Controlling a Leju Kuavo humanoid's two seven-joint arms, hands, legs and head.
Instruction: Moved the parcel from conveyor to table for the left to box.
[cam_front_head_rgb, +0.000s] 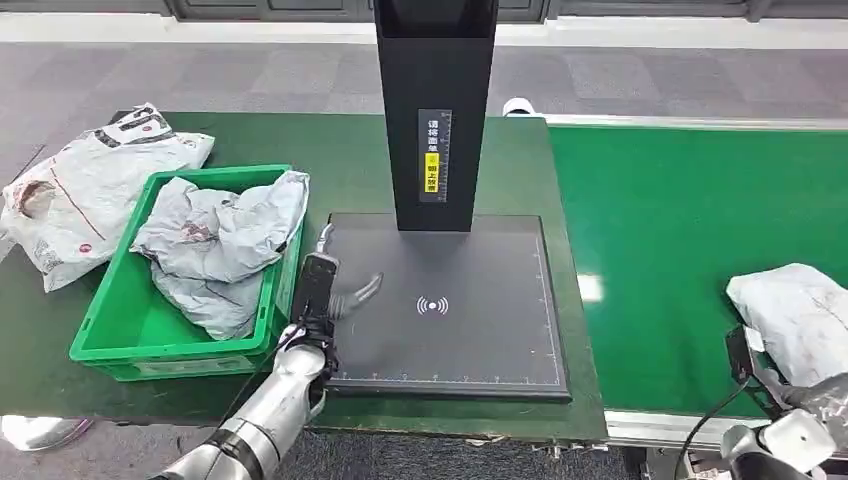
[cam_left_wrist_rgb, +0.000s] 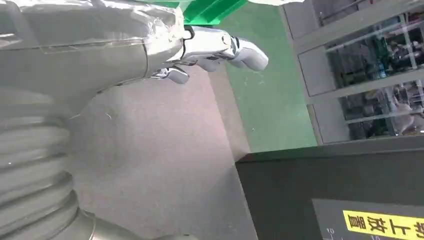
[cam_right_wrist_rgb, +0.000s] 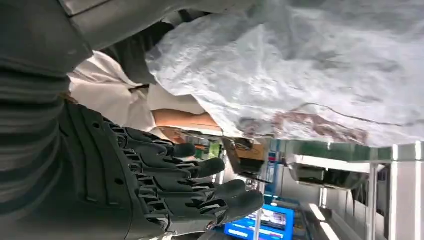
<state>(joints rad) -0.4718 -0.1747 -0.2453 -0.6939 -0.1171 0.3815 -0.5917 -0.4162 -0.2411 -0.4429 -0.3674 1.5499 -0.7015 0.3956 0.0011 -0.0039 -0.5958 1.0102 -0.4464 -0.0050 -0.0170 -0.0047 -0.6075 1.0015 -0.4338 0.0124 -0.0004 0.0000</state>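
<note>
Green crate (cam_front_head_rgb: 105, 335) with crumpled grey mailer bags (cam_front_head_rgb: 222, 240) (another parcel (cam_front_head_rgb: 795, 312) on conveyor (cam_front_head_rgb: 680, 230)).

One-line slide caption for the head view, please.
Right hand reaches the grey parcel on the conveyor; left hand hovers over the scanner pad.

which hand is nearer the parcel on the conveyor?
Right. The right hand is right beside the grey parcel on the conveyor; the left hand hovers over the scanner pad by the green bin.
</note>
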